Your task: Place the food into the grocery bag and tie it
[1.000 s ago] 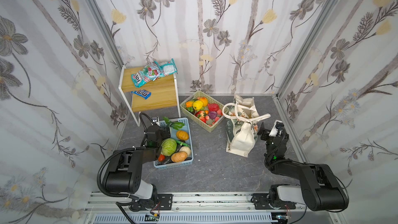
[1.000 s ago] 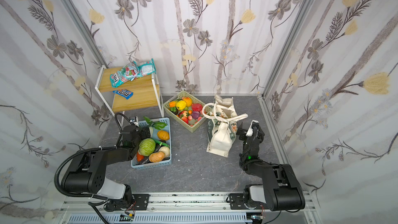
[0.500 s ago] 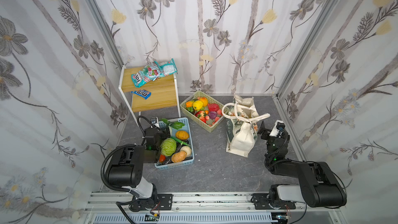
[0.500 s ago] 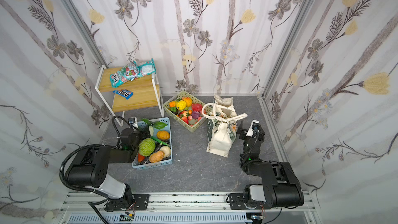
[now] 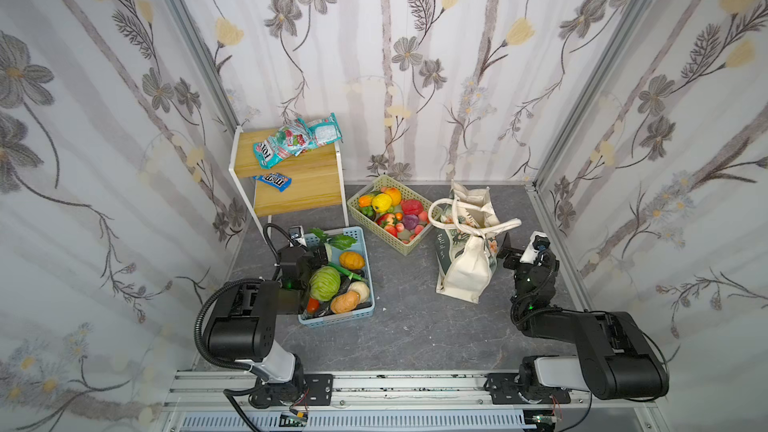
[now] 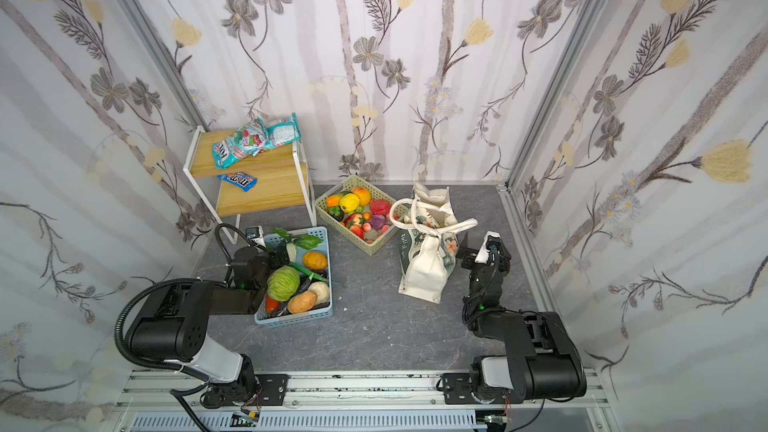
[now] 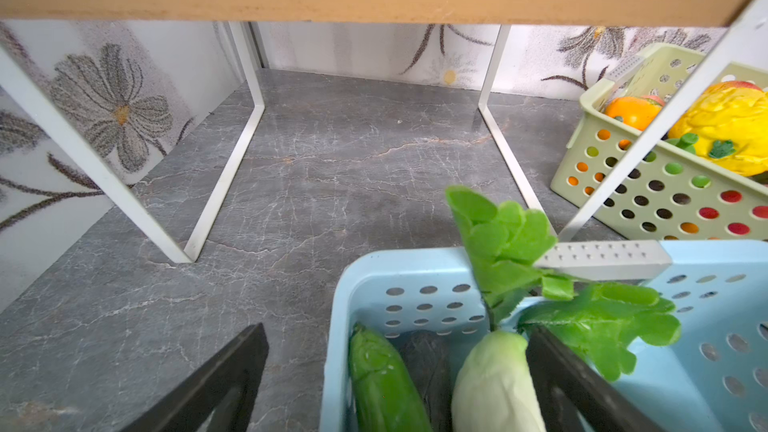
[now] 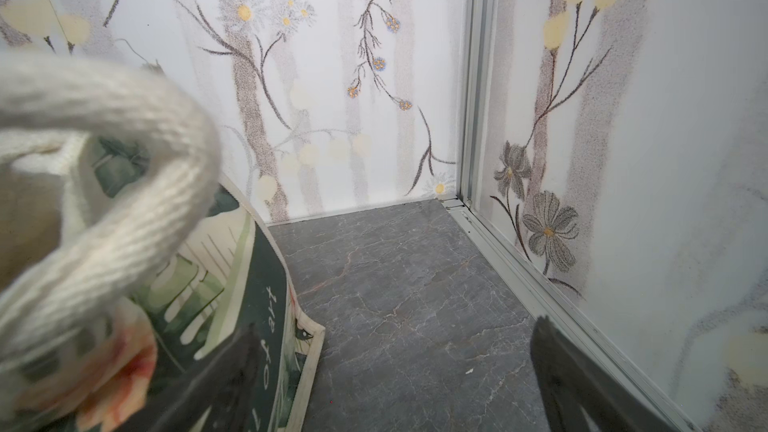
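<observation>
- The left claw [image 5: 321, 252] is spread wide and holds nothing.
- It hangs low over the far corner of a light blue basket [image 5: 368, 312]. One finger is outside the basket wall [image 7: 415, 272], above the grey floor. The other finger is inside, beside a white radish [image 7: 494, 380].
- A green cucumber [image 7: 382, 380] and the radish lie between the left claw's fingers, with leafy greens [image 7: 507, 238] just ahead.
- Ahead of the left claw stands a wooden shelf [image 5: 301, 195] on white legs. FOX'S packets [image 5: 276, 148] and a blue packet [image 5: 272, 180] lie on it.
- Ahead and toward the middle sits a pale lattice basket [image 5: 412, 243] of toy fruit [image 5: 381, 202].
- The right claw [image 5: 510, 248] is also spread wide and empty.
- The grocery bag [image 5: 461, 274] stands upright just beside the right claw, on its inner side. One finger is close against the bag's dark green panel [image 8: 249, 284]; whether they touch cannot be told. The other finger points toward the side wall.
- A cream strap handle [image 8: 124, 201] loops close above the right claw; in both top views the straps cross over the pinched top.
- What is inside the bag cannot be seen.
</observation>
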Action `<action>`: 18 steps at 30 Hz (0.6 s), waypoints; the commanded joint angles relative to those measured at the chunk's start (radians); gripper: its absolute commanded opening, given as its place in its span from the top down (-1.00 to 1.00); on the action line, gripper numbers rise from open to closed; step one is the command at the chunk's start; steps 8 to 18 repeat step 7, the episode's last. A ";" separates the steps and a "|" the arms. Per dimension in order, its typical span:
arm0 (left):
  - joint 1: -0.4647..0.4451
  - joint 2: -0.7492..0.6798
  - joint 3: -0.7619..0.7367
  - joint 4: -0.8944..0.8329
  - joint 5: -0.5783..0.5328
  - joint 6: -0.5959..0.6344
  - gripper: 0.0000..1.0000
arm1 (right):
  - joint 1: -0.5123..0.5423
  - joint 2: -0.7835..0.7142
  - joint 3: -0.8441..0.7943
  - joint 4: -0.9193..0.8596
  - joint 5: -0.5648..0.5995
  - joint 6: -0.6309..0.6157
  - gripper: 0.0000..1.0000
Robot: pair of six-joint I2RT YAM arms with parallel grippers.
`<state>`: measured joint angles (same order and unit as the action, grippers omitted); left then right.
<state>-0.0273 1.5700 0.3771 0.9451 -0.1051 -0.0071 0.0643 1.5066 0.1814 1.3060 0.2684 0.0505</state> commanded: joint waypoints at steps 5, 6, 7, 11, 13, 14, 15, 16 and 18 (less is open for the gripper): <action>0.001 0.003 0.005 -0.011 -0.013 -0.004 -1.00 | 0.001 0.002 0.004 0.038 -0.006 -0.019 -0.99; 0.001 0.004 0.005 -0.013 -0.014 -0.004 -1.00 | 0.002 0.001 0.003 0.038 -0.006 -0.018 -0.99; 0.001 0.003 0.006 -0.013 -0.015 -0.004 -1.00 | 0.000 0.001 0.003 0.039 -0.006 -0.019 -0.99; 0.001 0.003 0.006 -0.013 -0.015 -0.004 -1.00 | 0.000 0.001 0.003 0.039 -0.006 -0.019 -0.99; 0.001 0.003 0.006 -0.013 -0.015 -0.004 -1.00 | 0.000 0.001 0.003 0.039 -0.006 -0.019 -0.99; 0.001 0.003 0.006 -0.013 -0.015 -0.004 -1.00 | 0.000 0.001 0.003 0.039 -0.006 -0.019 -0.99; 0.001 0.003 0.006 -0.013 -0.015 -0.004 -1.00 | 0.000 0.001 0.003 0.039 -0.006 -0.019 -0.99; 0.001 0.003 0.006 -0.013 -0.015 -0.004 -1.00 | 0.000 0.001 0.003 0.039 -0.006 -0.019 -0.99; 0.001 0.003 0.006 -0.013 -0.015 -0.004 -1.00 | 0.000 0.001 0.003 0.039 -0.006 -0.019 -0.99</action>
